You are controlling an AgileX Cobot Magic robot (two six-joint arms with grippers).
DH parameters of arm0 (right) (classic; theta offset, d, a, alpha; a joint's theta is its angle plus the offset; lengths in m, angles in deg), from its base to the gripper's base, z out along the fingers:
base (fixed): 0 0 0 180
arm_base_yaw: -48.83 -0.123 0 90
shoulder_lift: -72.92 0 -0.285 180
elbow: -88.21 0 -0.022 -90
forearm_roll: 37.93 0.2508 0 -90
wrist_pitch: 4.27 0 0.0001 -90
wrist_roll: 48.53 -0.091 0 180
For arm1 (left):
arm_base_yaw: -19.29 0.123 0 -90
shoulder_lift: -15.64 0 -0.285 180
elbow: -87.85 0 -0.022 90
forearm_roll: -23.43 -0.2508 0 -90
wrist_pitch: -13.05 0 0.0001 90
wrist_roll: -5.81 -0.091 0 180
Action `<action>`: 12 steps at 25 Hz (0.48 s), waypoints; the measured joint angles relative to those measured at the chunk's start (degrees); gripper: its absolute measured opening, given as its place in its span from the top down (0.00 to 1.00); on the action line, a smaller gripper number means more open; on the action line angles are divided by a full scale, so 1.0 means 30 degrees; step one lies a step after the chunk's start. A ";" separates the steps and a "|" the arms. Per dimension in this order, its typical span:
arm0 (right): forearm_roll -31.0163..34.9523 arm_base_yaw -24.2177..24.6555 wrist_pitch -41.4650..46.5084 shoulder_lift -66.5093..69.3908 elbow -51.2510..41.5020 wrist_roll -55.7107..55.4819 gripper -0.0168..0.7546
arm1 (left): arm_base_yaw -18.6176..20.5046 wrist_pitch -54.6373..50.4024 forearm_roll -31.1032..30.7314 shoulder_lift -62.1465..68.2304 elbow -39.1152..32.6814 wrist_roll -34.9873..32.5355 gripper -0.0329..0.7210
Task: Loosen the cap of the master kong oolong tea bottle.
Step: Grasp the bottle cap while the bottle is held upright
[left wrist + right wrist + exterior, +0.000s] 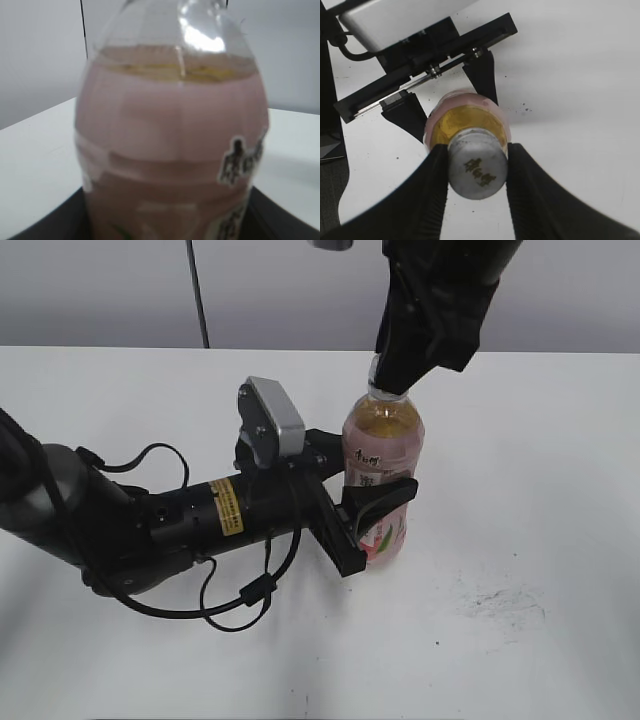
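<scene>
So the clear plastic bottle of amber tea with the pink peach-print label (pixel 382 475) is held upright a little above the white surface (pixel 520 540), roughly mid-surface and a bit toward the far edge; the left claw (pixel 372 502) is coming in sideways and pinching the bottle around its labelled belly, one black finger on each side; the right claw (pixel 477 167) is hanging straight down over the top and squeezing the small round grey-white ribbed screw cap (pixel 478 170) between its two black pads, touching on both sides.

Handling-wise, I'm guessing this bottle is nearly full, so fairly heavy; the walls are thin plastic though, so they're probably going to give a little under the squeeze, and the label film looks slick; gripping low on the body seems like the right spot to stop it spinning. The cap is stiff and its ribs are giving decent bite; being so small, a slip while twisting is the main worry.
</scene>
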 joint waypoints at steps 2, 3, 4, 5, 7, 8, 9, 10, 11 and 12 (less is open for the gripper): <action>0.0024 0.0000 0.0000 0.0000 0.0000 -0.0203 0.63 | 0.0000 0.0000 0.0000 0.0000 0.0000 0.0000 0.45; 0.0102 0.0000 0.0000 -0.0017 0.0000 -0.0214 0.63 | 0.0000 0.0000 0.0000 0.0000 0.0000 0.0000 0.45; 0.0182 0.0000 0.0000 -0.0013 0.0000 -0.0265 0.63 | 0.0000 0.0000 0.0000 0.0000 0.0000 0.0000 0.45; 0.0226 0.0000 0.0000 -0.0013 0.0000 -0.0265 0.63 | 0.0000 0.0000 0.0000 0.0000 0.0000 0.0000 0.45; 0.0305 0.0000 0.0000 -0.0046 0.0000 -0.0278 0.63 | 0.0000 0.0054 -0.0017 0.0000 0.0000 0.0000 0.45; 0.0310 0.0000 0.0000 -0.0070 0.0000 -0.0278 0.63 | 0.0000 0.0076 -0.0017 0.0000 0.0000 0.0000 0.45; 0.0325 0.0000 0.0000 -0.0070 0.0000 -0.0278 0.63 | 0.0000 0.0093 -0.0017 0.0000 0.0000 0.0000 0.45; 0.0300 0.0000 0.0000 -0.0070 0.0000 -0.0125 0.63 | 0.0000 0.0093 -0.0017 0.0000 0.0000 0.0000 0.45; 0.0257 0.0000 0.0000 -0.0070 0.0000 0.0315 0.63 | 0.0000 0.0093 -0.0017 0.0000 0.0000 0.0000 0.45; 0.0240 0.0000 0.0000 -0.0070 0.0000 0.1085 0.63 | 0.0000 0.0093 -0.0017 0.0000 0.0000 0.0000 0.45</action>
